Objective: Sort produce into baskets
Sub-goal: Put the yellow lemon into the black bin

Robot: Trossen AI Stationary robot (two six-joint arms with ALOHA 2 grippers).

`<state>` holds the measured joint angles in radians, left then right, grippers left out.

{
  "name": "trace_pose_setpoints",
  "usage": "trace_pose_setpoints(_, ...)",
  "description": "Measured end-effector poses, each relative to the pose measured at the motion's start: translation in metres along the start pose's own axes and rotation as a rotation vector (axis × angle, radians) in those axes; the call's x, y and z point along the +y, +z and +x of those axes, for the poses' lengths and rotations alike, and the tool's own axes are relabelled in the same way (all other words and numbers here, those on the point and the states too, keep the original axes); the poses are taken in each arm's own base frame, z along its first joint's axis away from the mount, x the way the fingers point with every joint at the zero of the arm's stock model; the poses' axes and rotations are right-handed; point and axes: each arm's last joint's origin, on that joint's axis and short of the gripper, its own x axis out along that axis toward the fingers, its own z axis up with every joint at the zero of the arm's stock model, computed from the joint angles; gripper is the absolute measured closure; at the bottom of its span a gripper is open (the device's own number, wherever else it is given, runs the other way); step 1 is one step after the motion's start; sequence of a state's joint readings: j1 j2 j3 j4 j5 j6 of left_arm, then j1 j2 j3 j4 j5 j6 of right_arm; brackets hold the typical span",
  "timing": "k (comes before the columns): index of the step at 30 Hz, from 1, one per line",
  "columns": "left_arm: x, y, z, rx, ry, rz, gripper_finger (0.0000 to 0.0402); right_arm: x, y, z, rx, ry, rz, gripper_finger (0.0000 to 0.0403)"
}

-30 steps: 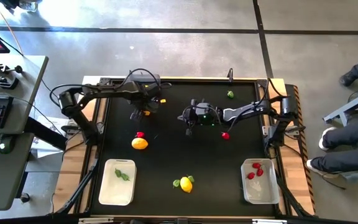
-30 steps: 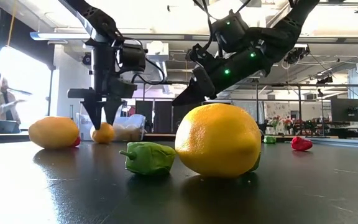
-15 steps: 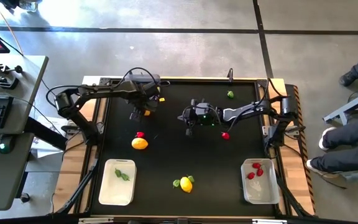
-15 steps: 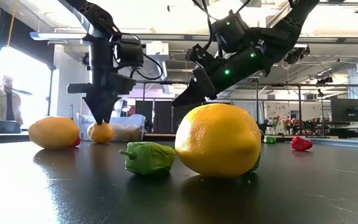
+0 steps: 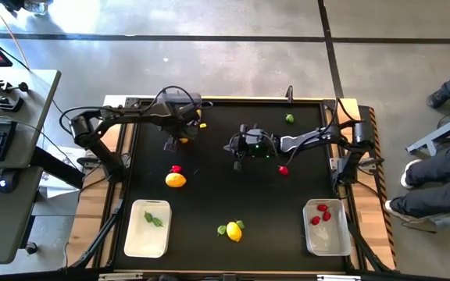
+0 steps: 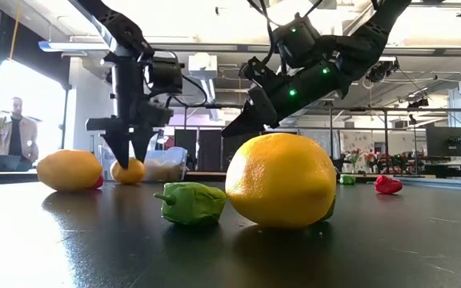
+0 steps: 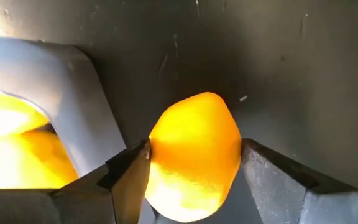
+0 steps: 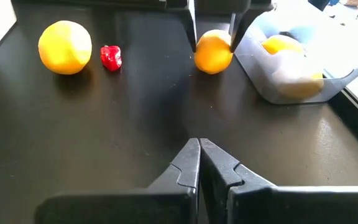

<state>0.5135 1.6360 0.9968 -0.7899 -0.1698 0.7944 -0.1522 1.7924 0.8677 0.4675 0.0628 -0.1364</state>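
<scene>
A small orange fruit [image 7: 194,155] sits on the black table beside a translucent bin [image 8: 303,62] that holds yellow fruits, at the far left. My left gripper [image 5: 181,140] is down over this fruit and shut on it. My right gripper [image 5: 237,162] hangs shut and empty above the table's middle, pointing toward the left gripper. A larger yellow-orange fruit [image 5: 176,180] lies with a red piece [image 5: 176,168] at its far side. A lemon [image 5: 233,230] lies near the front with green pieces [image 5: 222,230] beside it. My left gripper pinches the small orange fruit by its two opposite sides [image 7: 160,149] between its two fingers [image 7: 129,177]. The fingers come from above, pointing down. In the low view the fruit [image 6: 127,170] sits at table level; I cannot tell whether it is lifted clear.
A white bin [image 5: 147,238] with green pieces stands at the front left. A white bin [image 5: 326,238] with red pieces stands at the front right. A loose red piece [image 5: 283,169] lies right of centre. A green piece [image 5: 289,119] lies at the far edge.
My left gripper has turned a little about its upright axis over the small orange fruit. The fruit has shifted slightly toward the table's left.
</scene>
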Motion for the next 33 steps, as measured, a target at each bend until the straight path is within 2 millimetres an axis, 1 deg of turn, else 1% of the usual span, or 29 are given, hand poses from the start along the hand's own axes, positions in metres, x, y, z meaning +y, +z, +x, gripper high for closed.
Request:
trace_pose_setpoints(4, -0.004, -0.004, 0.007, 0.015, 0.020, 0.025, 0.0169, 0.000, 0.000, 0.000, 0.000, 0.000, 0.000, 0.0403)
trace_pose_setpoints(8, -0.004, -0.004, 0.008, 0.037, 0.039, 0.028, 0.0173, 0.000, 0.000, 0.000, 0.000, 0.000, 0.000, 0.0403)
trace_pose_setpoints(14, -0.005, -0.005, 0.009, 0.052, 0.035, 0.018, 0.0202, 0.000, 0.000, 0.000, 0.002, -0.004, 0.000, 0.0403)
trace_pose_setpoints(17, -0.008, -0.005, 0.004, 0.058, 0.049, 0.066, 0.0219, 0.000, -0.001, 0.000, 0.008, -0.003, 0.000, 0.0403)
trace_pose_setpoints(20, -0.011, -0.007, -0.008, 0.050, 0.054, 0.085, 0.0231, 0.000, -0.001, 0.000, 0.008, -0.003, 0.000, 0.0403)
trace_pose_setpoints(26, -0.008, -0.018, -0.052, -0.060, 0.165, -0.004, 0.0237, 0.000, -0.001, 0.000, 0.008, -0.002, -0.001, 0.0403)
trace_pose_setpoints(29, 0.008, -0.031, -0.073, -0.118, 0.237, -0.146, 0.0238, 0.000, -0.001, 0.000, 0.008, -0.002, 0.001, 0.0403)
trace_pose_setpoints(33, 0.037, -0.047, -0.082, -0.149, 0.258, -0.336, 0.0238, 0.000, -0.001, 0.000, 0.008, -0.002, 0.003, 0.0403)
